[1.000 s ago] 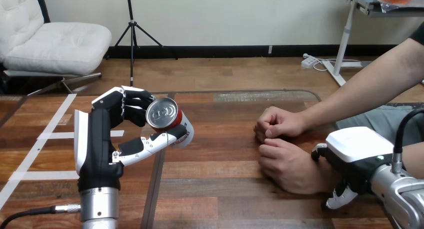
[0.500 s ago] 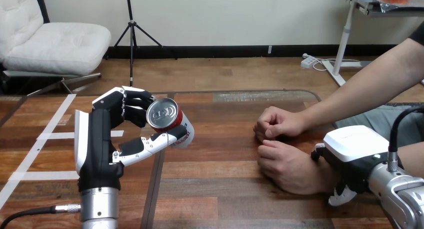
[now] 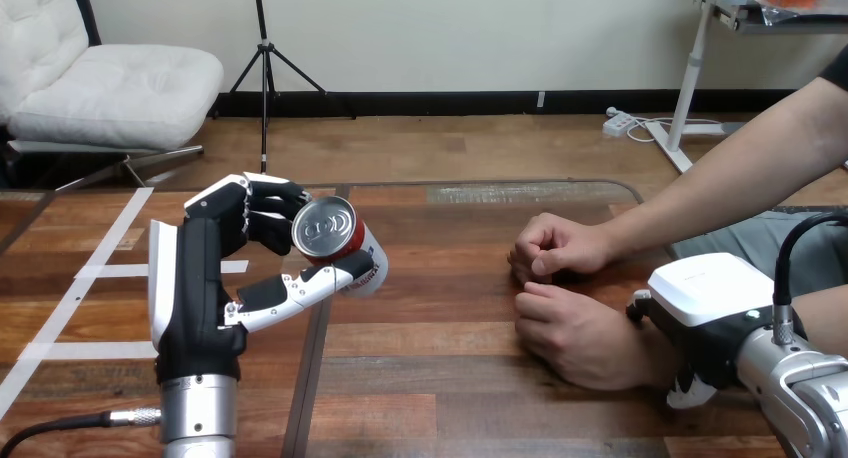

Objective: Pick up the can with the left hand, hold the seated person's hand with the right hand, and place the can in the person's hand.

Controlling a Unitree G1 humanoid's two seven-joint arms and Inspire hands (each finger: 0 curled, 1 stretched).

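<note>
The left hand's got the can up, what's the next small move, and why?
Probably secure the right hand on the wrist of the person's nearer hand first. The left hand has its fingers curled round the can, but the right hand sits at that wrist; whether it grips is unclear, and the person's nearer hand is a closed fist.

Left: can [image 3: 330, 236] in left hand [image 3: 205, 278], over the bench [image 3: 450, 378].
Right: person's nearer hand [image 3: 575, 333] on bench, right hand [image 3: 705, 308] just right of it.
</note>
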